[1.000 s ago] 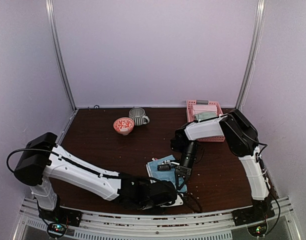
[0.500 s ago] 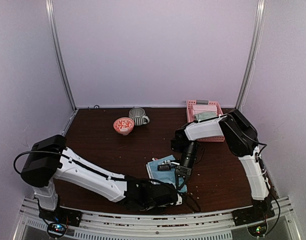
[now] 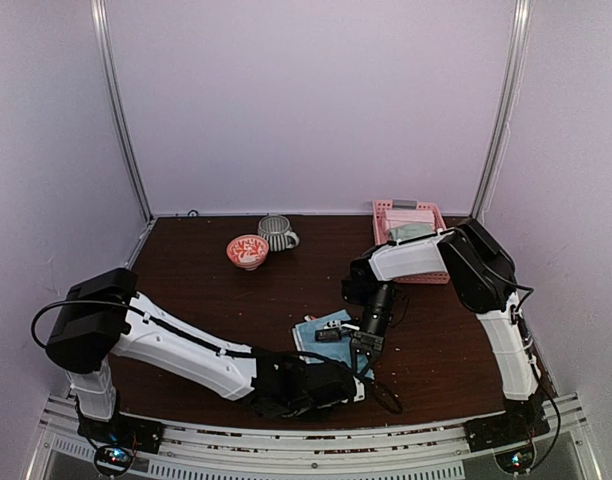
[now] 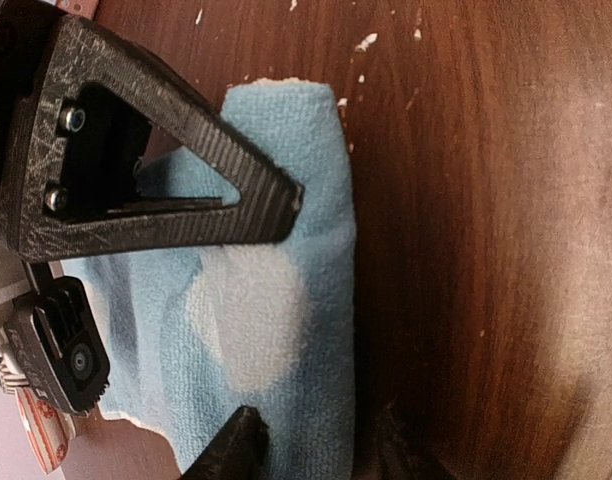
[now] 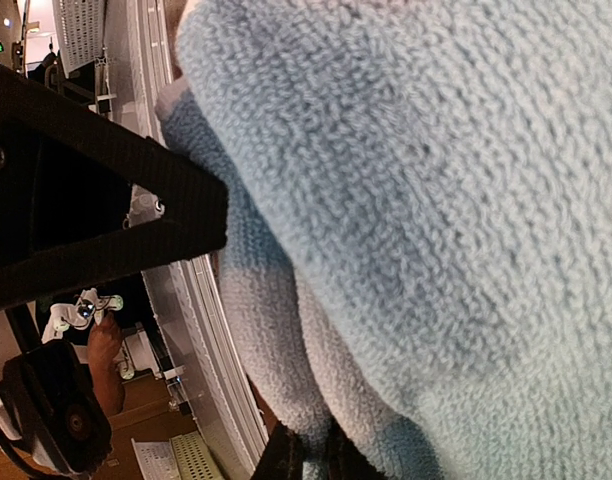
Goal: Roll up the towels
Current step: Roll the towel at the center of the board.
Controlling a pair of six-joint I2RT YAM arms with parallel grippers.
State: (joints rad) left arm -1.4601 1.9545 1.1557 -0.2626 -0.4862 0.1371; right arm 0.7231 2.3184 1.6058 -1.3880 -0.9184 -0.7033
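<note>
Lying close to the near edge of the table (image 3: pixel 186 290), a light blue towel (image 3: pixel 308 336) with a pale dot sits between the two arms, with both grippers down on it. The left gripper (image 4: pixel 271 310) reaches in low along the near edge. Its fingers (image 4: pixel 216 190) stand well apart, one over the towel and the other's tip at the bottom of the wrist view, with the cloth between them and not pinched. The towel's folded edge runs thick and fairly straight, and beyond it is bare wood with a few white specks.

The right gripper (image 5: pixel 266 330) comes down onto the right part of the same towel. In its wrist view the terry cloth fills most of the frame, bunched into a fold that drops toward the lower finger. The fingers (image 5: pixel 106 200) are nearly shut, most likely clamping the fold.

Open wood lies left of the towel and behind it. A bowl (image 3: pixel 248 250) and a mug (image 3: pixel 277 232) stand side by side at the back, well apart from the towel. A pink basket (image 3: pixel 383 222) sits at the back right, partly behind the right arm, holding a grey-green towel (image 3: pixel 411 232) on a pink towel (image 3: pixel 408 216). A metal rail (image 3: pixel 286 460) runs just beyond the near edge, close to the left gripper
</note>
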